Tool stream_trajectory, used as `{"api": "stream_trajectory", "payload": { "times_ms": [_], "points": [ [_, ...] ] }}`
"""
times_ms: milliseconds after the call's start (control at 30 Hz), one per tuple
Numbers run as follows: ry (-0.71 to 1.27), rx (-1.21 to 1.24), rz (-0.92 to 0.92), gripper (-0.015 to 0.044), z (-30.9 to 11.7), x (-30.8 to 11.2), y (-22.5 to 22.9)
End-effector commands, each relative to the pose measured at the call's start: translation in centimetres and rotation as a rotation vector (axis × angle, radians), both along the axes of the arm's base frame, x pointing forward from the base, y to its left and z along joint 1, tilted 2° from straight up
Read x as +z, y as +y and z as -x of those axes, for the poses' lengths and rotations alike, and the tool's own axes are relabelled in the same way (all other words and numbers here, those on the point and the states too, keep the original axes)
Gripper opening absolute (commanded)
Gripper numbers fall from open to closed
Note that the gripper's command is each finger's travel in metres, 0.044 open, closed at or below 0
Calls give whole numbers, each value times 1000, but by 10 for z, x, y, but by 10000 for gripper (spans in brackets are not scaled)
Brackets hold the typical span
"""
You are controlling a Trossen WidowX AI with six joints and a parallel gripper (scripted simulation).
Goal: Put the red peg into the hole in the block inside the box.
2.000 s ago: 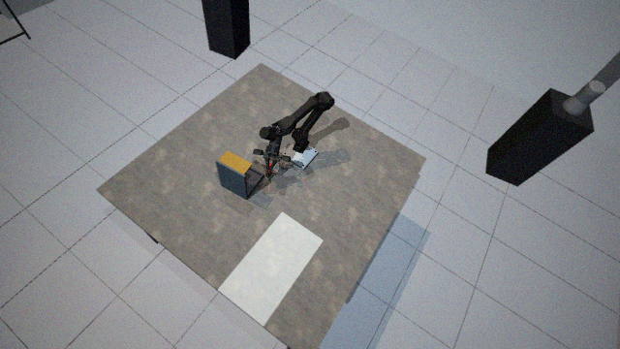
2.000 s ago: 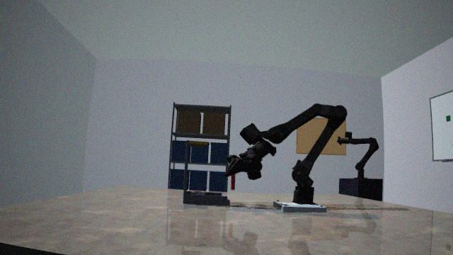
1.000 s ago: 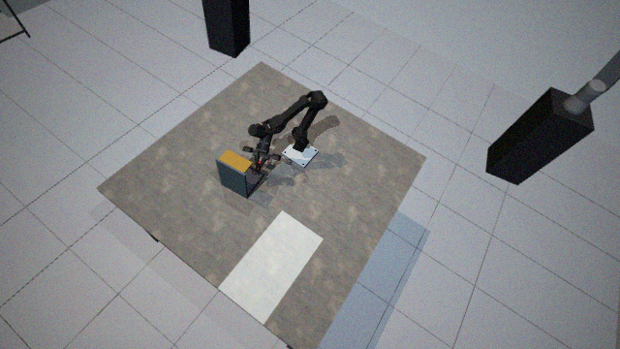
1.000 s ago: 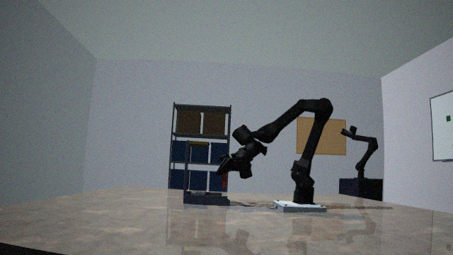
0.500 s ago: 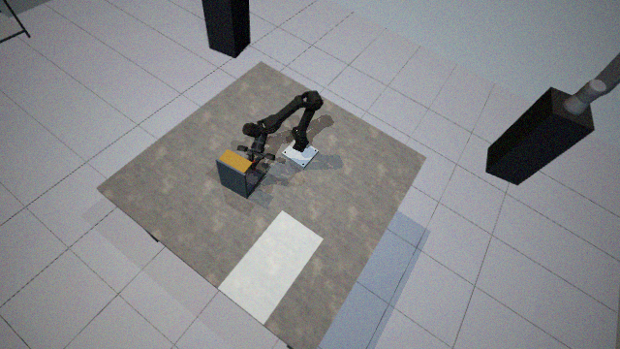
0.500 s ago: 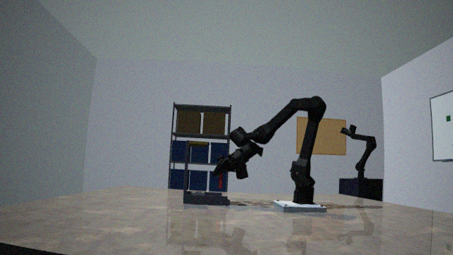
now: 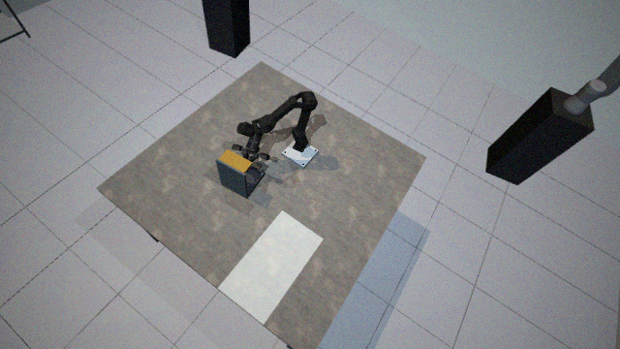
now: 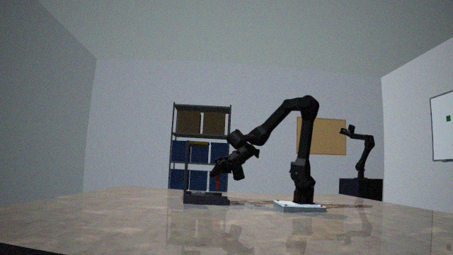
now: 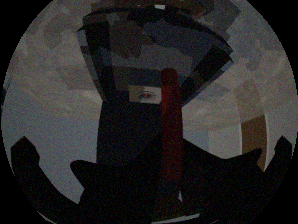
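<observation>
The red peg point(image 8: 217, 182) point(image 9: 171, 115) is held roughly upright, its lower end a little above the block point(image 8: 214, 193) in the side view. My gripper point(image 8: 214, 173) point(image 9: 166, 137) is shut on the peg, at the open front side of the box and lower than its roof. The box has a dark wall point(image 7: 232, 180) point(image 8: 186, 168) and a yellow roof point(image 7: 235, 160) point(image 8: 199, 144). In the wrist view a pale square with a round hole point(image 9: 146, 95) shows left of the peg. The peg is hidden in the top view.
The arm's white base plate point(image 7: 304, 156) point(image 8: 301, 206) stands on the table in front of the box's open side. A white rectangle point(image 7: 273, 264) lies on the table. A shelf rack point(image 8: 202, 135) and a second arm point(image 8: 368, 149) are in the background.
</observation>
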State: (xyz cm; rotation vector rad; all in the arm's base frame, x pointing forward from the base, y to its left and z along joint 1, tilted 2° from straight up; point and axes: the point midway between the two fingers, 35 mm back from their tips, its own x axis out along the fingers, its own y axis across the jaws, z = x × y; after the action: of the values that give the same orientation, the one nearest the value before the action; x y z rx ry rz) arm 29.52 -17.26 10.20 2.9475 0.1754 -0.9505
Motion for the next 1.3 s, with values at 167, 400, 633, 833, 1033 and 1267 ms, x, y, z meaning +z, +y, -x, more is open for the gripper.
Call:
{"api": "stream_trajectory", "payload": {
  "times_ms": [167,400,633,833,1033,1267],
  "points": [
    [-5,0,0,0,-15,-2,-9],
    [-7,-1,0,0,-30,-2,-11],
    [-8,-1,0,0,-37,-1,-10],
    [-8,-1,0,0,-41,-1,-9],
    [-9,-1,0,0,-46,-1,-8],
    [-9,-1,0,0,-50,-1,-7]
  ]
}}
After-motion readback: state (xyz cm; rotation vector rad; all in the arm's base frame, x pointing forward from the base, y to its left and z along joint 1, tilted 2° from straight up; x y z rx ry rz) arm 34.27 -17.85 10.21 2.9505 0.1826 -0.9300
